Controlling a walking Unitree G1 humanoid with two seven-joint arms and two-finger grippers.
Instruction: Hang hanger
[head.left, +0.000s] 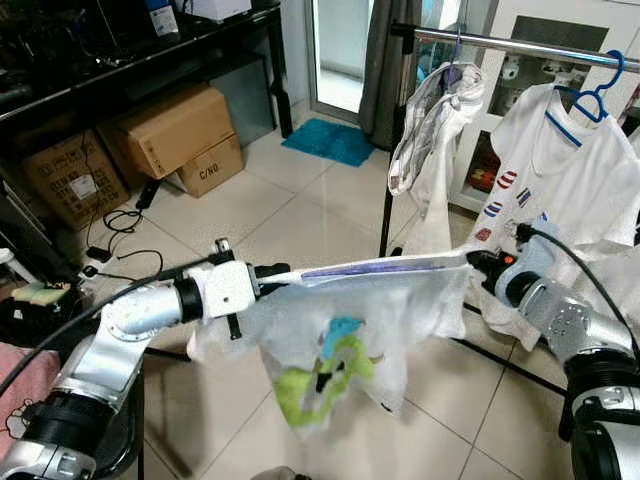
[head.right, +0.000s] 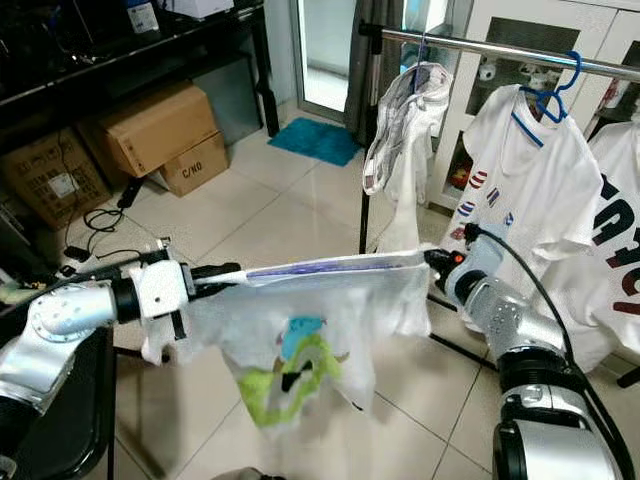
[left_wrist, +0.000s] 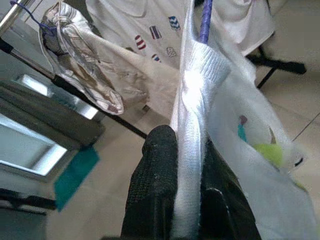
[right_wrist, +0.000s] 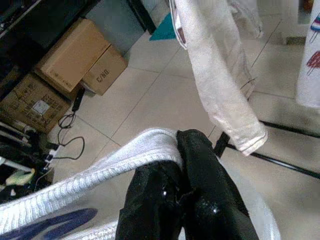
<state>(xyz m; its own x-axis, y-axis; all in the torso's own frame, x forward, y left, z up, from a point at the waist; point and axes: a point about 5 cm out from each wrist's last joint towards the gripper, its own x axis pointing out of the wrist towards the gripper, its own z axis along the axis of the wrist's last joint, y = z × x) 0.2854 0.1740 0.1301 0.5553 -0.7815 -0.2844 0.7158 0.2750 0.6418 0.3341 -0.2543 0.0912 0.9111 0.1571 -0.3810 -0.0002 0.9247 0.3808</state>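
A white shirt (head.left: 330, 340) with a green and blue cartoon print hangs on a purple hanger (head.left: 385, 267), held level between my two grippers at chest height. My left gripper (head.left: 268, 272) is shut on the shirt's left edge; its fingers (left_wrist: 160, 165) pinch the ribbed fabric. On the opposite end my right gripper (head.left: 478, 262) is shut on the ribbed collar (right_wrist: 125, 160). The silver rack rail (head.left: 520, 45) runs above and behind the right gripper. It carries a crumpled pale garment (head.left: 432, 120) and a white T-shirt on a blue hanger (head.left: 595, 95).
Cardboard boxes (head.left: 175, 130) stand under a black desk (head.left: 130, 55) at the left, with cables (head.left: 120, 245) on the tiles. A teal mat (head.left: 328, 140) lies by the doorway. The rack's black upright (head.left: 388, 200) and floor bar (head.left: 505, 360) stand ahead.
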